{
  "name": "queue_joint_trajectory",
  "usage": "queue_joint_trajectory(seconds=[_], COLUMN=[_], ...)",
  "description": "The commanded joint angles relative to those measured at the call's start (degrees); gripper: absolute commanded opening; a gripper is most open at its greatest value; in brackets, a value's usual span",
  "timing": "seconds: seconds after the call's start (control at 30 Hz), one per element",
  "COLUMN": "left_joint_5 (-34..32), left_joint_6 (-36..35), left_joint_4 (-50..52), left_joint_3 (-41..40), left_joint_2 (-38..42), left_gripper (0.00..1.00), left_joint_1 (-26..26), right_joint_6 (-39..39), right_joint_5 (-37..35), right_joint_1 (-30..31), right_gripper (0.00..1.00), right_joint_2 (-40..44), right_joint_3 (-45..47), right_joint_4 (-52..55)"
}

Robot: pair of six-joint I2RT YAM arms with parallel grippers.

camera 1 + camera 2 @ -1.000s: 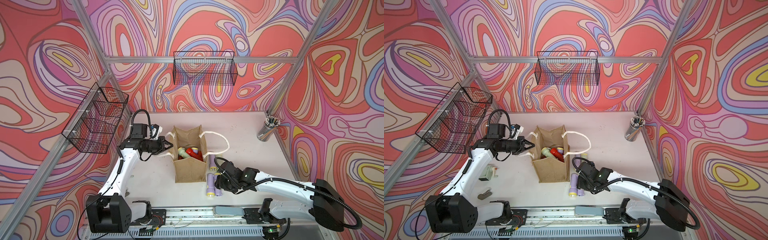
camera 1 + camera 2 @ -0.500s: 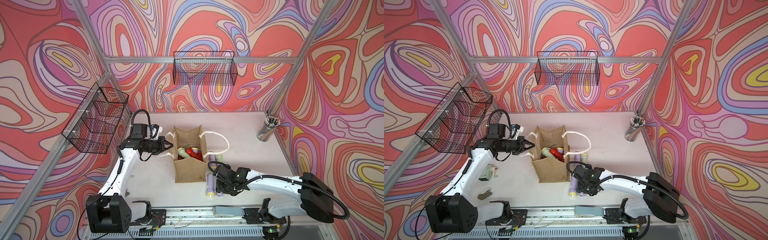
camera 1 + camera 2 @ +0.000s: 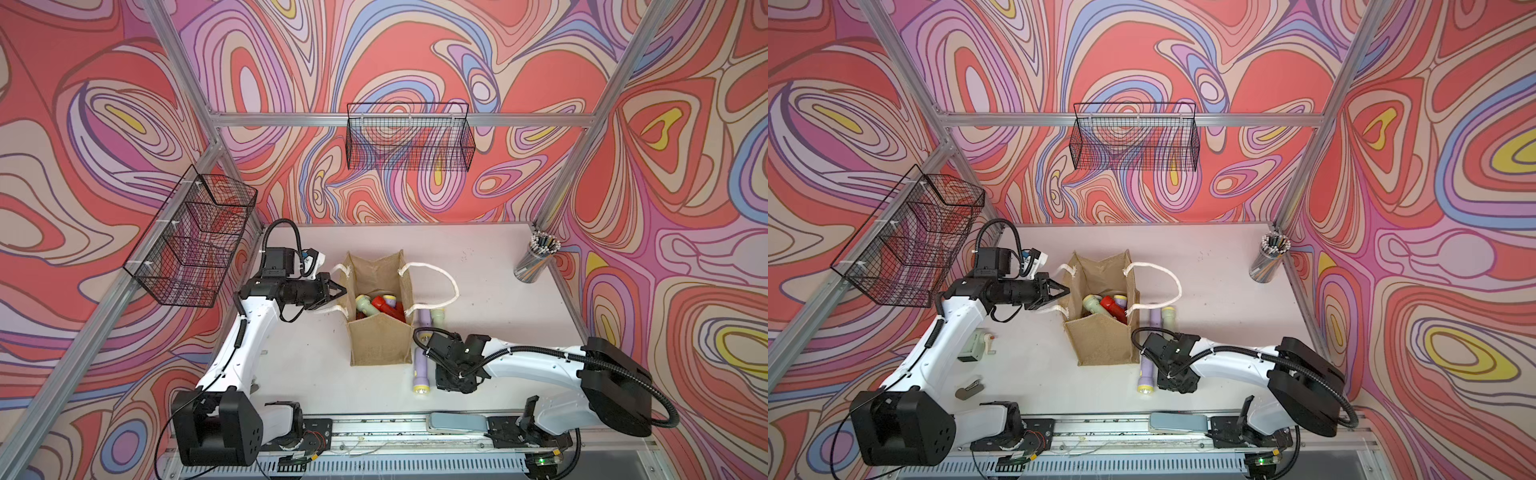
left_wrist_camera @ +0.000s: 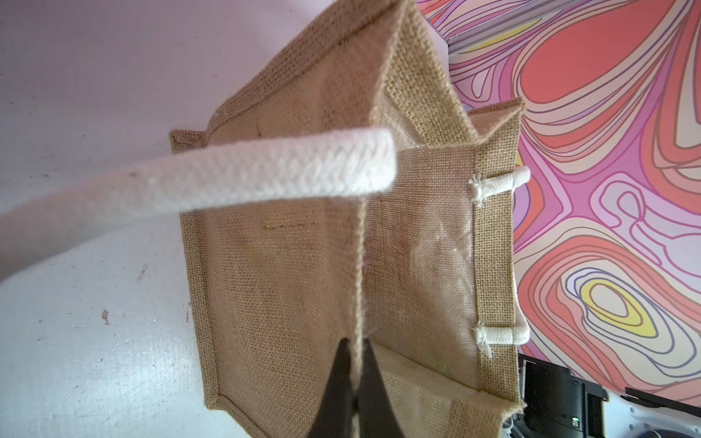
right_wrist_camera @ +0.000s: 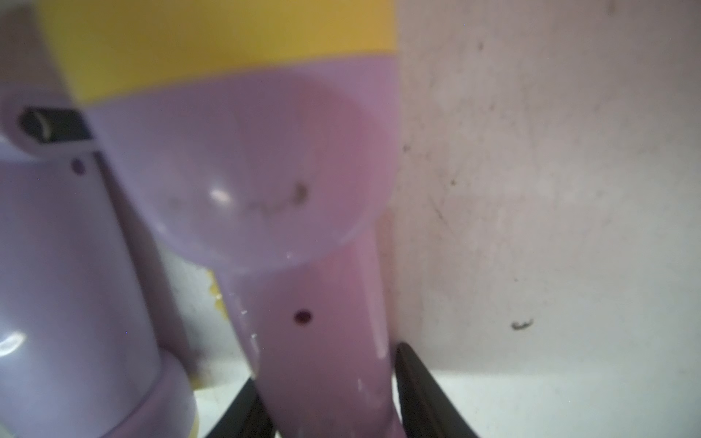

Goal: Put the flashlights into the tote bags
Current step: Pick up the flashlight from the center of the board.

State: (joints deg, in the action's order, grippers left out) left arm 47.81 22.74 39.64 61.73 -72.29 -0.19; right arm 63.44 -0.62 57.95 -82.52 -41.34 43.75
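A tan jute tote bag [image 3: 376, 332] stands upright and open near the middle of the pale table [image 3: 490, 299]. Inside it lie several flashlights [image 3: 384, 306], pale green, red and lilac; their lower parts are hidden by the bag wall. More lilac and pale green flashlights lie on the table just beside the bag, partly covered by the right arm.

No readable writing or brand shows anywhere.

The left gripper [image 4: 354, 379] is closed, pinching the bag's upper edge between its two black fingers. A white rope handle [image 4: 227, 170] crosses close to that wrist camera, blurred.

The right gripper [image 5: 330, 409] sits low beside the bag, its fingers clamped on the body of a lilac flashlight [image 5: 318, 322] with a yellow head. This close view is blurred, and a second lilac flashlight [image 5: 68, 284] beside it is cut off.
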Motion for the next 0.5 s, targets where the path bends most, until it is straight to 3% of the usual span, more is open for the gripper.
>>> queue_joint_trajectory(seconds=[0.0, 0.23, 0.47], left_joint_5=[-0.34, -0.36, 0.03], left_joint_6=[-0.25, -0.37, -0.39], left_joint_4=[-0.31, -0.17, -0.24], left_joint_3=[0.62, 0.63, 0.6], left_joint_2=[0.63, 0.73, 1.01], left_gripper=[0.04, 0.04, 0.04], left_joint_1=[0.12, 0.05, 0.14], right_joint_6=[2.4, 7.7, 12.67], right_joint_5=[-1.37, -9.02, -21.17], right_joint_1=[0.32, 0.25, -5.06], right_gripper=[0.34, 0.26, 0.2], right_joint_2=[-2.64, 2.77, 18.14], right_joint_3=[1.2, -0.01, -3.24], right_joint_4=[1.83, 11.53, 28.81])
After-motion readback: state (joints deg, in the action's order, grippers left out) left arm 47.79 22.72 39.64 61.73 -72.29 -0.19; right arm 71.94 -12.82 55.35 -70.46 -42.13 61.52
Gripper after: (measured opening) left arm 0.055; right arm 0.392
